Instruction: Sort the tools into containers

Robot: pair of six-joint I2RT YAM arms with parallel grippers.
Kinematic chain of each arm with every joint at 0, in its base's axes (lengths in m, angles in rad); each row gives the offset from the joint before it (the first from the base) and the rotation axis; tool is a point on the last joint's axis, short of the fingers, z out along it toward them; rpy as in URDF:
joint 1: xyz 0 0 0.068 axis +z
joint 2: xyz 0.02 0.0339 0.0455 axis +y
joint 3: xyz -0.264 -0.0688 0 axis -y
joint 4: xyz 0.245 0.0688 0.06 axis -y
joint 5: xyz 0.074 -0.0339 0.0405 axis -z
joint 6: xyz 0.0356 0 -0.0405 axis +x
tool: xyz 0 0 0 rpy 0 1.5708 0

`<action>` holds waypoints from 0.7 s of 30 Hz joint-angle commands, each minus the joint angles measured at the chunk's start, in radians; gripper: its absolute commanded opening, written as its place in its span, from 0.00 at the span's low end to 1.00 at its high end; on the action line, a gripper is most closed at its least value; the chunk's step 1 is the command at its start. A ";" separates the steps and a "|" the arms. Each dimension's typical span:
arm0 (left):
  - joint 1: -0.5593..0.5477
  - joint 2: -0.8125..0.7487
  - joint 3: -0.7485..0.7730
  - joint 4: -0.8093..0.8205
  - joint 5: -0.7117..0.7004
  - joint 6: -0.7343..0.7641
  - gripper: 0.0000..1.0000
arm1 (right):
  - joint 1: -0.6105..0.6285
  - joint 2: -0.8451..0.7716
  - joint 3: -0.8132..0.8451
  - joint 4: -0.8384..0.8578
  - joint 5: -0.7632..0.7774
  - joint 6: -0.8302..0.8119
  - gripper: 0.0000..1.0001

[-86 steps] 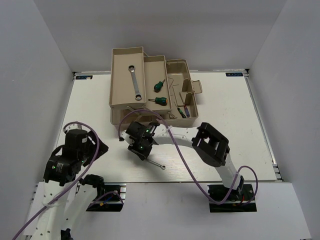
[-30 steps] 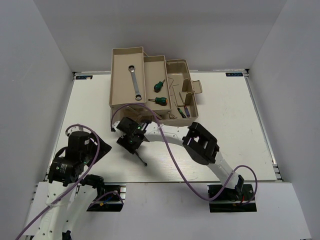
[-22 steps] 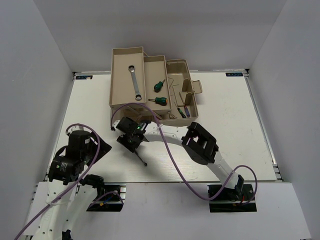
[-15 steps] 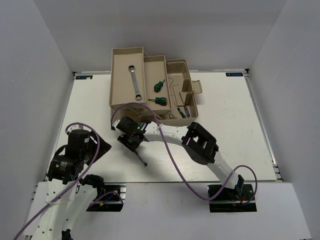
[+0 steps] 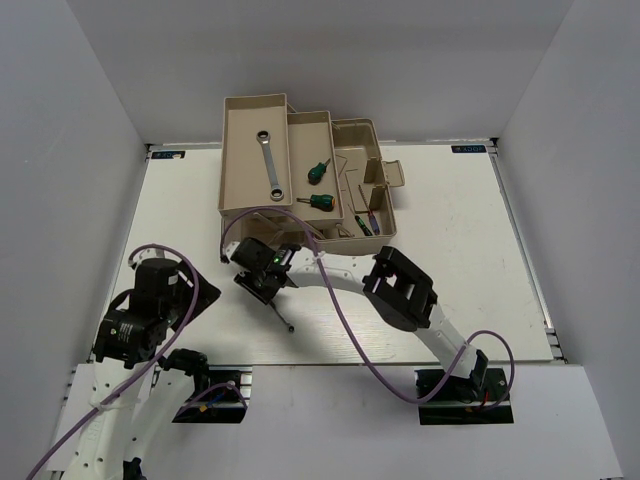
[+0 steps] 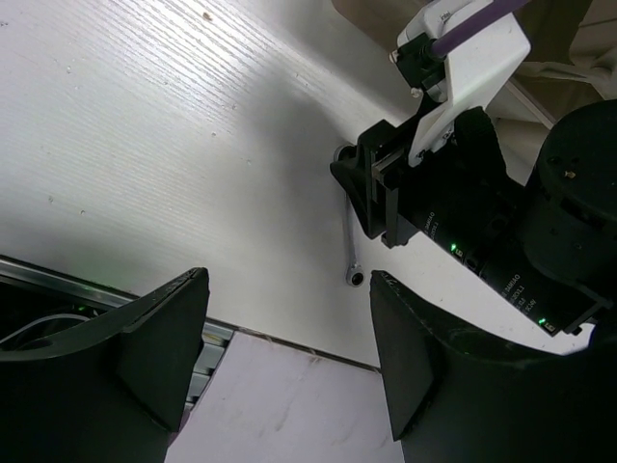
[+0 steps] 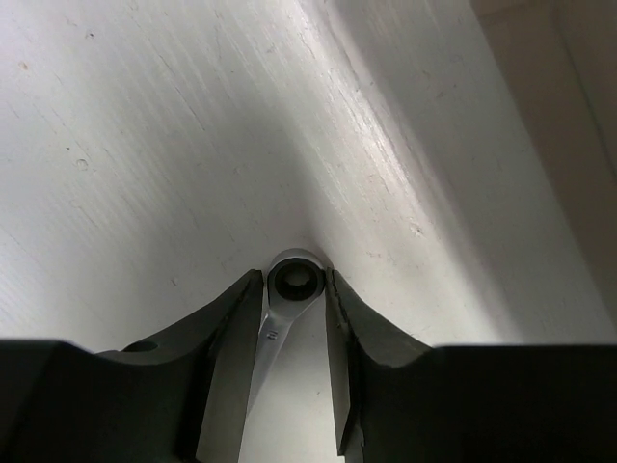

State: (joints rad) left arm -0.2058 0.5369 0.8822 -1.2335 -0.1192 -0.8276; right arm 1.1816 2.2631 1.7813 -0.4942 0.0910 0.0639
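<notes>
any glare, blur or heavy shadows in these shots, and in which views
Right wrist: the short wrench is sharp, the right gripper's fingers are dark, and a bright glare streak crosses the table. Left wrist: the left gripper's fingers are blurred black shapes, and shadow darkens the table beside the right gripper. Top external: even light, no glare, soft shadow under the trays.
</notes>
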 commanded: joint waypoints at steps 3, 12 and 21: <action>-0.003 -0.003 0.031 -0.023 -0.016 0.008 0.78 | 0.026 0.052 -0.054 -0.050 -0.007 -0.003 0.38; -0.003 -0.022 0.040 -0.041 -0.025 0.008 0.78 | 0.033 0.052 -0.075 -0.067 -0.008 -0.022 0.13; -0.003 -0.040 0.031 -0.041 -0.025 -0.001 0.78 | -0.014 -0.117 -0.183 -0.035 -0.233 -0.059 0.00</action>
State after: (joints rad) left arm -0.2058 0.5117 0.8860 -1.2655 -0.1299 -0.8284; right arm 1.1774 2.1990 1.6752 -0.4358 -0.0032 0.0181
